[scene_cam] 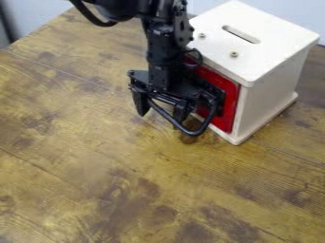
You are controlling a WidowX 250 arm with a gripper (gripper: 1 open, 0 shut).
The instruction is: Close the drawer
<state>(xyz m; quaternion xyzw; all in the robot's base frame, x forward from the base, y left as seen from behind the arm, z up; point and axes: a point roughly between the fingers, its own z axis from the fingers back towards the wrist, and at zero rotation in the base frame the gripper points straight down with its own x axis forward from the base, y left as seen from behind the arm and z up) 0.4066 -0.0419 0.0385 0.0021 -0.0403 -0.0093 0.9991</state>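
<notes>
The red drawer [219,102] sits in the front of the cream-white cabinet [260,59], and only a thin red strip of its front still stands out. Its black loop handle [191,133] juts toward the table's front left. My gripper [165,104] points down right in front of the drawer. Its black fingers [137,101] are spread, and they are over the handle and against the drawer front. The arm hides the left part of the drawer front. The wood interior is hidden.
The cabinet stands at the back right of a worn wooden table [89,180]. It has a slot [241,36] and screws on top. The table's back left edge lies near a pale grey surface [15,14].
</notes>
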